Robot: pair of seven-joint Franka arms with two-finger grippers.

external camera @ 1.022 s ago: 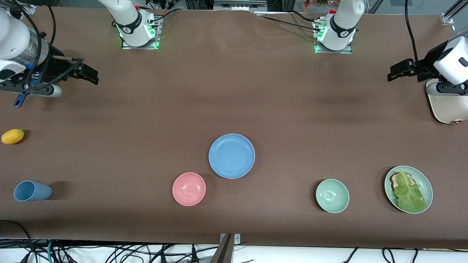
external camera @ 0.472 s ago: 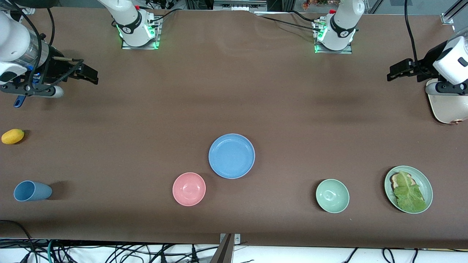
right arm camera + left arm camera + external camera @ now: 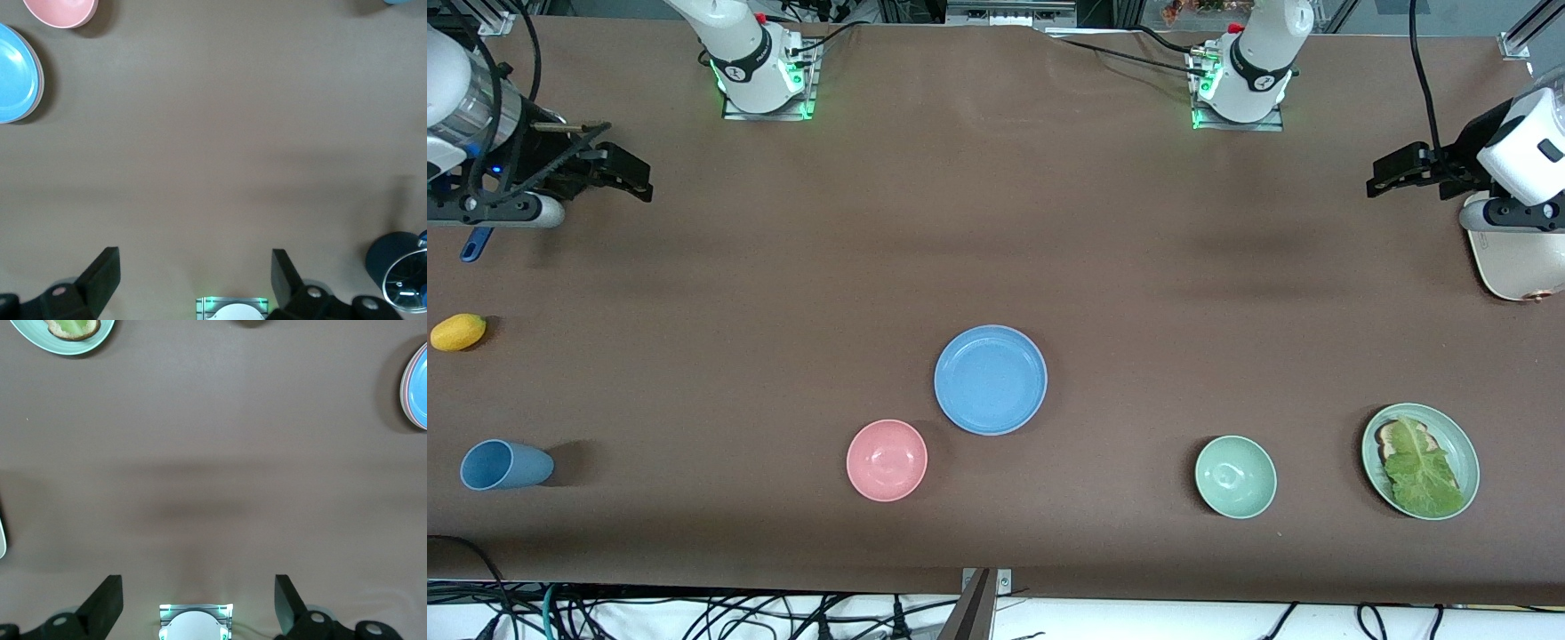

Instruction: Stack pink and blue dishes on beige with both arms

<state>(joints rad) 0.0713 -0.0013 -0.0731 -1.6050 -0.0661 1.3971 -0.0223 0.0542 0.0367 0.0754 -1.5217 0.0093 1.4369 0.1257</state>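
Two arms wait at opposite ends of the tabletop (image 3: pixel 996 222). We see the left hand (image 3: pixel 1392 169) and right hand (image 3: pixel 627 173) spread wide and empty. The blue plate (image 3: pixel 991 380) tops a stack mid-tabletop; a pink rim (image 3: pixel 402 387) shows beneath it. Nearer the front camera sit a pink bowl (image 3: pixel 887 460) and a green bowl (image 3: pixel 1235 476).

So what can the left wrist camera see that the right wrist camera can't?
Only the left wrist view shows the green plate with lettuce, a pink plate edge peeking out under the blue plate, and the open left gripper. Only the right wrist view shows the pink bowl and the open right gripper. Both show the blue plate and the brown table.
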